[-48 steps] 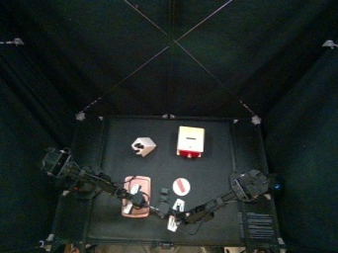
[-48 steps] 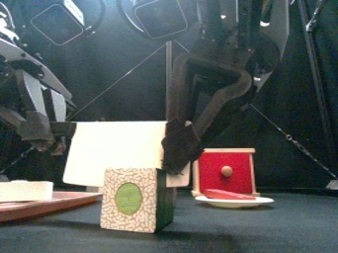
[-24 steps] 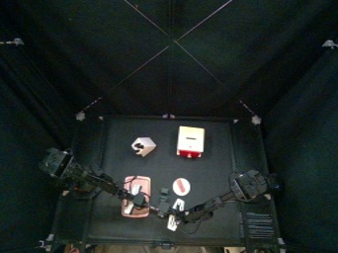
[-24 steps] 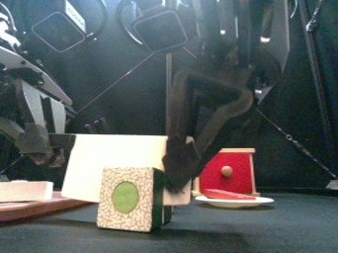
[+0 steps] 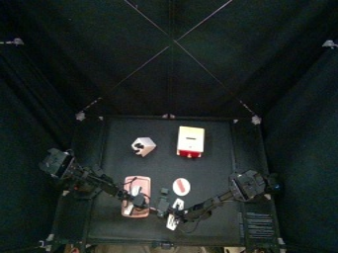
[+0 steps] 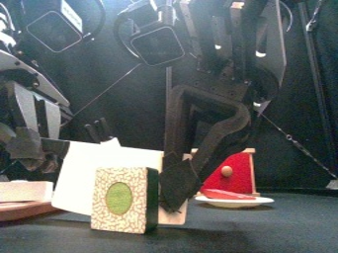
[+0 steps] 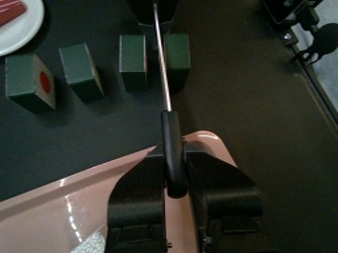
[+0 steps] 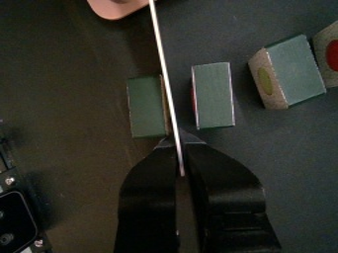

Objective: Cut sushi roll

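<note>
Green-wrapped roll point(image 7: 106, 69) lies in four separate pieces in a row on the bare table. On the table as seen from above, it sits at about 6 o'clock, close to the front edge. One end piece shows a red centre. The front view shows the nearest piece point(image 6: 126, 198) upright on its flat side, with a green disc on its cut face.

Left gripper point(image 7: 168, 173): jaws clamped on the dark handle of a thin blade point(image 7: 160, 69), seen edge-on. The blade runs out over the gap between two pieces at one end of the row. Whether it touches the table cannot be told.

Right gripper point(image 8: 179, 163): jaws clenched on the far end of the same blade point(image 8: 161, 69), also edge-on. It lines up with a gap between two pieces.

Pink board point(image 7: 79, 198) lies at about 7 o'clock, beside the row and not under it. A plate point(image 7: 14, 20) with a red item sits just beyond the row.

Handling, as a judgement:
- The pieces look like light, stiff blocks with smooth wrap, not soft food.
- They would likely slide or topple on the table under a sideways push.
- Blade pressure should come straight down.
- Any hold is best taken across the two flat wrapped sides, near mid-height, keeping clear of the cut faces.

The cuts appear largely made; the remaining risk is scattering the loose pieces.
</note>
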{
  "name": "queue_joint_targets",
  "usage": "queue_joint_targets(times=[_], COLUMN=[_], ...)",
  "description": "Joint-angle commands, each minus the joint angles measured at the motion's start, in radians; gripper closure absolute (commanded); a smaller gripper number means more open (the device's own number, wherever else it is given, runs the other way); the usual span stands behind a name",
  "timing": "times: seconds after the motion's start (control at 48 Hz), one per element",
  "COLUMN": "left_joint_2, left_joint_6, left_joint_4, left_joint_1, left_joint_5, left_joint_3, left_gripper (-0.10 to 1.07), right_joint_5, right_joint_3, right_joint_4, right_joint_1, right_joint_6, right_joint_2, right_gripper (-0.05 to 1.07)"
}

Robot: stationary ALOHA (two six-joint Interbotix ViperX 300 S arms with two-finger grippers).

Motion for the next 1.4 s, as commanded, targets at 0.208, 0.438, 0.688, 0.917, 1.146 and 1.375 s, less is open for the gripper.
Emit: queue_joint_targets(times=[0.208,0.438,0.688,0.917,1.146,1.375], left_joint_2=[-0.006,-0.023,-0.081,-0.143,-0.213,-0.255], left_joint_6=[0.002,0.002,0.005,0.005,0.005,0.005], left_joint_4=[0.002,0.002,0.003,0.003,0.003,0.005], left_joint_1=[-0.049,-0.051,-0.049,-0.044,-0.026,-0.009], left_joint_5=[0.002,0.002,0.003,0.018,0.035,0.035], left_joint_3=[-0.008,-0.009,-0.015,-0.02,-0.02,-0.015], left_gripper=[0.68,0.69,0.69,0.69,0.69,0.69], right_joint_5=[0.005,0.012,0.032,0.046,0.101,0.178], right_joint_3=[-0.003,-0.005,-0.005,-0.006,-0.011,-0.04], right_joint_4=[0.031,0.023,-0.014,-0.028,-0.026,-0.028], right_joint_1=[0.025,0.025,0.025,0.018,0.017,0.018], right_joint_6=[-0.008,-0.012,-0.011,-0.012,-0.009,-0.011], right_joint_2=[-0.02,-0.04,-0.089,-0.123,-0.16,-0.175], right_gripper=[0.76,0.75,0.73,0.65,0.47,0.4])
